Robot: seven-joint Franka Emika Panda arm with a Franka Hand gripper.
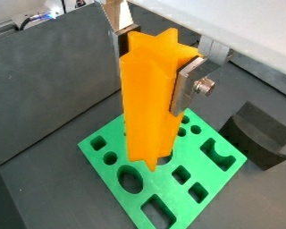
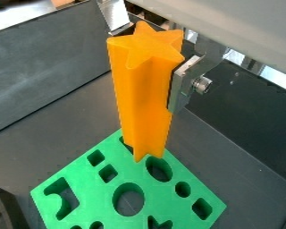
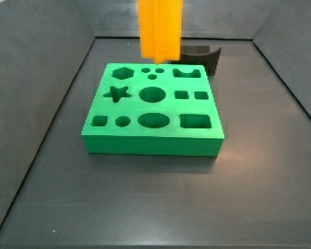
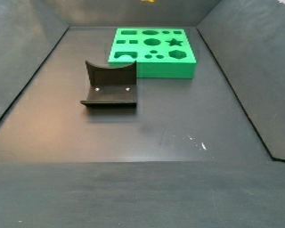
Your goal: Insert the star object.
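One pincer (image 1: 152, 55) clamped on one star object (image 1: 150, 98), upright above one green block (image 3: 155, 107); one dark curved piece (image 4: 109, 85) on counter (image 4: 145, 151).

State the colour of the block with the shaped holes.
Green block with shaped holes, clearest in a side view.

A flat green plastic block (image 3: 155, 107) with shaped holes lies on my dark tabletop (image 4: 157, 151); a dark grey curved piece (image 4: 109, 86) sits nearby.
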